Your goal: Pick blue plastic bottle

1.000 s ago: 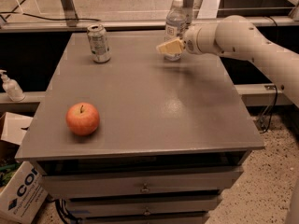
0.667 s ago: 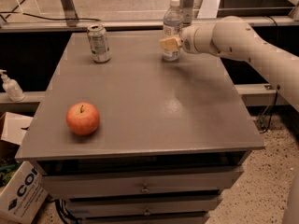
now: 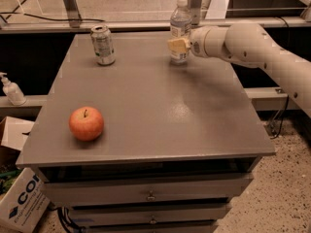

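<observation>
The blue plastic bottle (image 3: 180,19), clear with a white cap and a pale label, stands upright near the far edge of the grey table (image 3: 160,106), right of centre. My gripper (image 3: 178,45) reaches in from the right on a white arm. It sits at the bottle's lower body and covers part of the label. The bottle's base rests on the table.
A silver-green drink can (image 3: 103,44) stands at the far left of the table. A red apple (image 3: 86,123) lies near the front left. A small white pump bottle (image 3: 11,90) is on a ledge to the left. A cardboard box (image 3: 22,203) is on the floor at the lower left.
My gripper has moved a little left and farther in, and has closed on the bottle's lower body. The bottle, can and apple have not moved.
</observation>
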Tool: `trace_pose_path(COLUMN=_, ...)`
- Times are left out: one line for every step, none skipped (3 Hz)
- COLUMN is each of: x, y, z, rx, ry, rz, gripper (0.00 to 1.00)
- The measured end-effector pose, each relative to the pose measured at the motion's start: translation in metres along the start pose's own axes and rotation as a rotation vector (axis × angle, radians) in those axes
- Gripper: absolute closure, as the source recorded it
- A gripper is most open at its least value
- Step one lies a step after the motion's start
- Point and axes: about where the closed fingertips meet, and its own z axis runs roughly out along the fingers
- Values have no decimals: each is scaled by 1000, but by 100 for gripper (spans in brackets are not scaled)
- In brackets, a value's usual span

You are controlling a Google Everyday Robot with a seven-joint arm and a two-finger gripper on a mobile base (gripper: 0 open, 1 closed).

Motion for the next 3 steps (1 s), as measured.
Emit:
trace_pose_path(x=-16, y=6, z=-14, rx=-18, ry=-50, rz=20, gripper=100)
trace_pose_path(x=-45, y=11, z=-39, rx=-42, ry=-111, rz=29, gripper=100)
trace_pose_path(x=-69, y=15, z=-66, rx=-58, ry=-156, rz=6, gripper=100)
